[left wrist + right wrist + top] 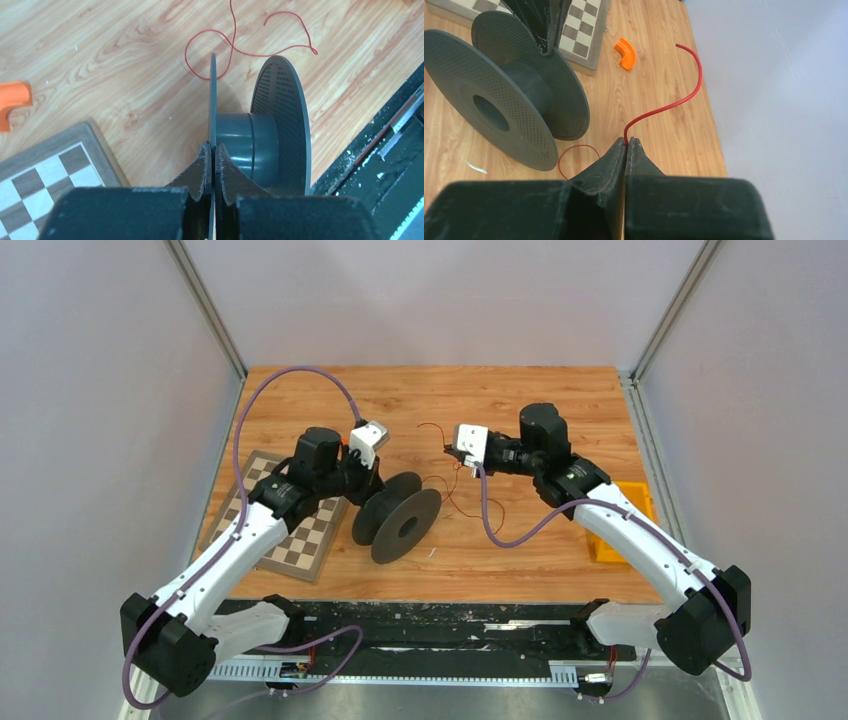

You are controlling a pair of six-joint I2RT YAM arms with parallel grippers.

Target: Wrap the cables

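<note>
A black spool [398,518] lies on its side on the wooden table, both perforated flanges upright and its hub bare [252,142]. My left gripper [214,150] is shut on the edge of the spool's left flange, reaching from the chessboard side [372,482]. The cable [455,495] is a thin red wire lying in loose curls on the wood beyond the spool [235,47]. My right gripper [626,142] is shut on the wire, whose free end curves up out of its fingertips [674,102]. It hovers right of the spool [452,448].
A chessboard [290,530] lies under my left arm. A small orange elbow piece [625,52] sits beside it. A yellow bin [620,530] rests at the table's right edge. A black rail [420,630] runs along the near edge; grey walls enclose the table.
</note>
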